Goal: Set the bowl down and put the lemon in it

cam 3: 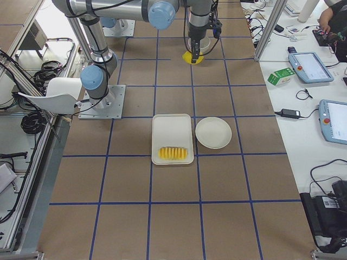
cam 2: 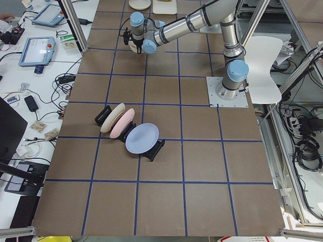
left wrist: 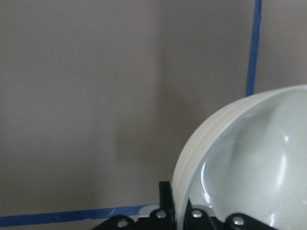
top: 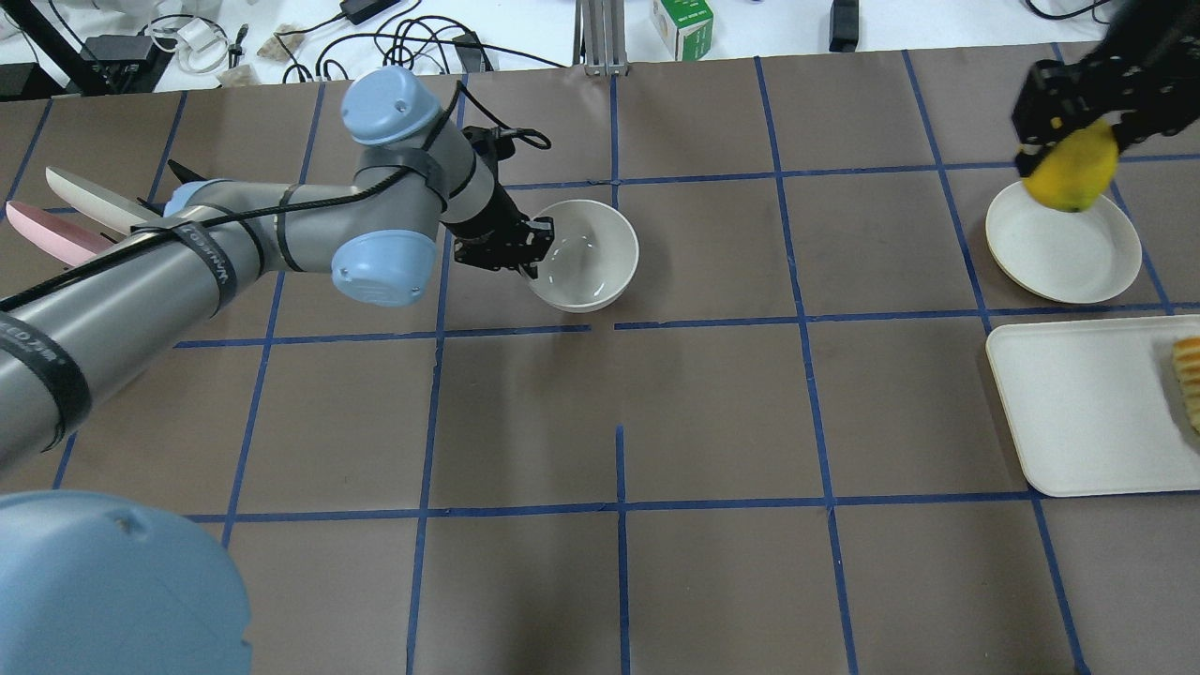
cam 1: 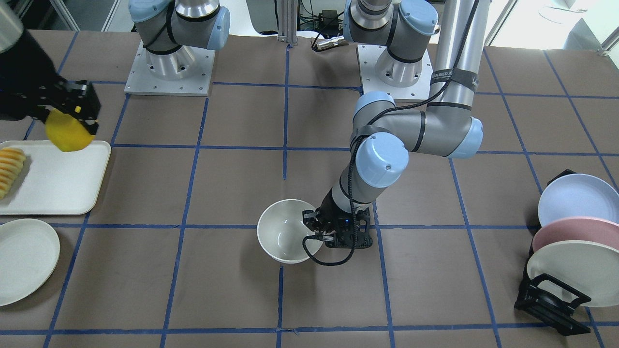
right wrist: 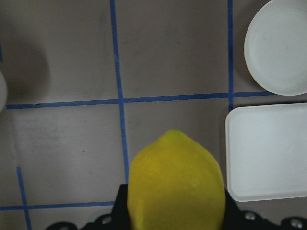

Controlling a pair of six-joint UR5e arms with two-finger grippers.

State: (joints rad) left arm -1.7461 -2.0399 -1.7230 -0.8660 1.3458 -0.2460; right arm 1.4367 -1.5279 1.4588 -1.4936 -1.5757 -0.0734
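The deep white bowl [cam 1: 283,237] is upright near the table's middle; it also shows in the overhead view [top: 591,258] and the left wrist view [left wrist: 249,158]. My left gripper [cam 1: 315,227] [top: 537,246] is shut on the bowl's rim, one finger inside and one outside. I cannot tell whether the bowl rests on the table or hangs just above it. My right gripper [cam 1: 77,121] [top: 1069,141] is shut on the yellow lemon [cam 1: 69,133] [top: 1073,171] [right wrist: 175,184] and holds it high above the tray side of the table, far from the bowl.
A white tray [cam 1: 58,179] [top: 1087,403] holds a ridged yellow bread roll. A shallow white plate [cam 1: 24,258] [top: 1064,248] lies beside it. A black rack with pastel plates [cam 1: 570,246] stands on the left arm's side.
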